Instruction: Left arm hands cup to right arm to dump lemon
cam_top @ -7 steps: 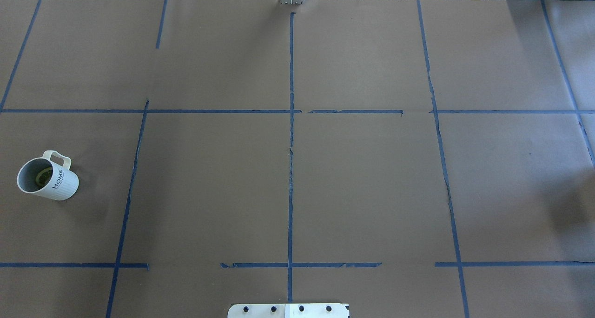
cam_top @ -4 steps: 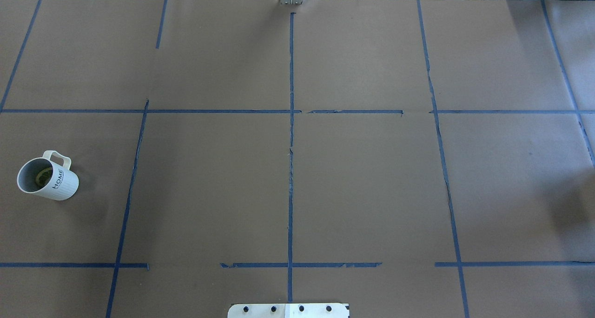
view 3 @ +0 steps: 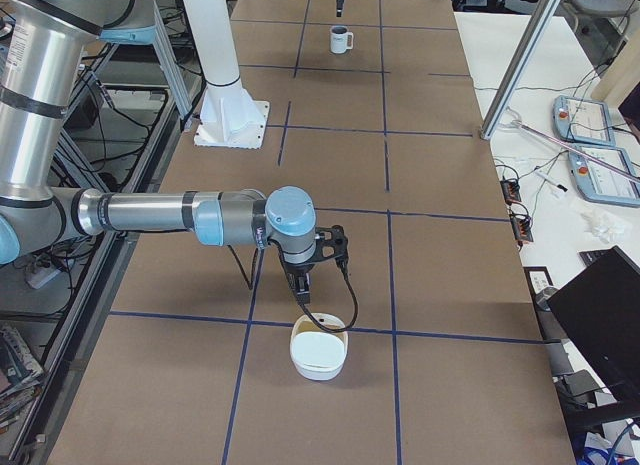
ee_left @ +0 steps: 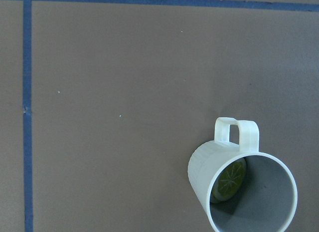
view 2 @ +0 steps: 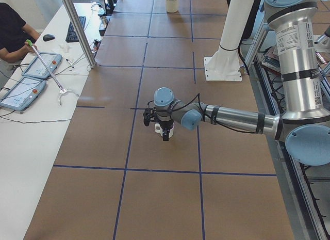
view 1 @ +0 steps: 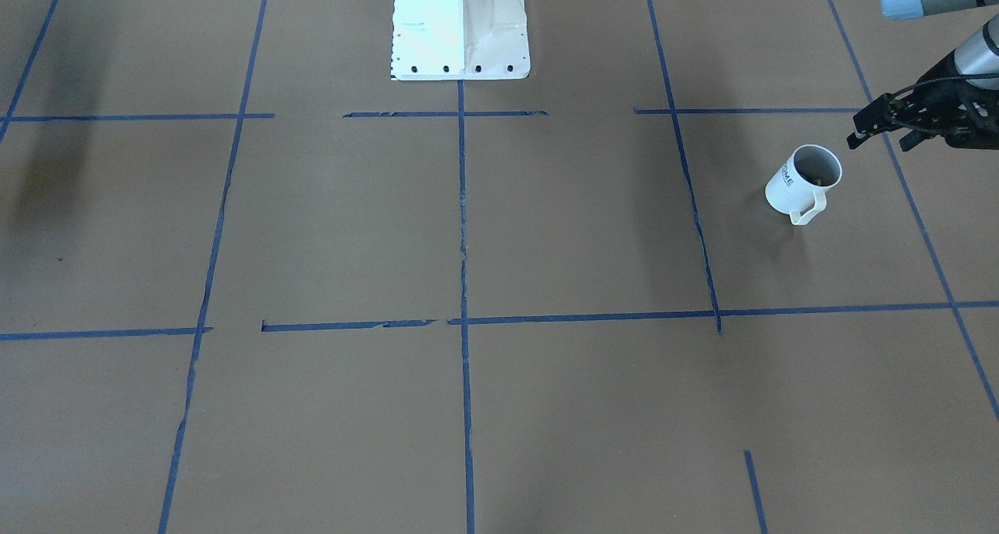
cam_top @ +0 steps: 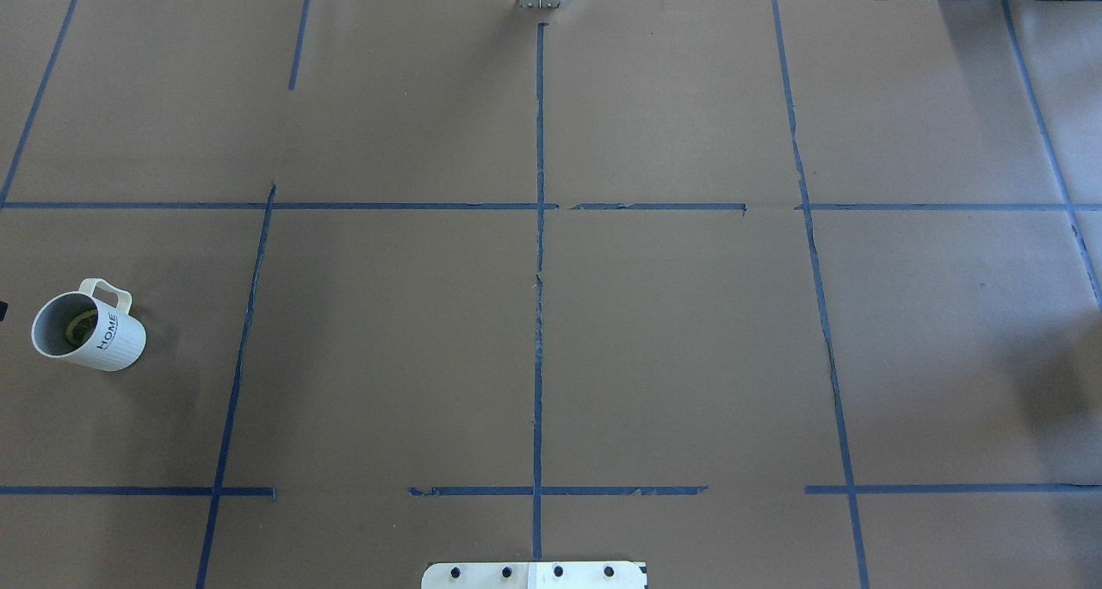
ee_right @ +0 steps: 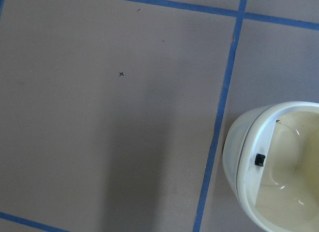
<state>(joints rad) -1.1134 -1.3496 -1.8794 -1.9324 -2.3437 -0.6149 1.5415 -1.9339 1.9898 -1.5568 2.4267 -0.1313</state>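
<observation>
The white cup marked "HOME" stands upright at the table's left end, handle pointing away from the robot. A yellow-green lemon slice leans inside it, also seen in the overhead view. My left gripper, black with a looped cable, hovers just beside and above the cup; its jaws look open and empty. My right gripper hangs over the table's right end, above a cream bowl. It shows only in the exterior right view, so I cannot tell whether it is open or shut.
The brown paper table cover carries blue tape grid lines. The robot's white base stands at mid table on the robot's side. The bowl holds a small black piece. An operator sits at the far side with tablets.
A black tip of my left gripper has come into the overhead view at its left edge, near the cup. The cup has not moved.
</observation>
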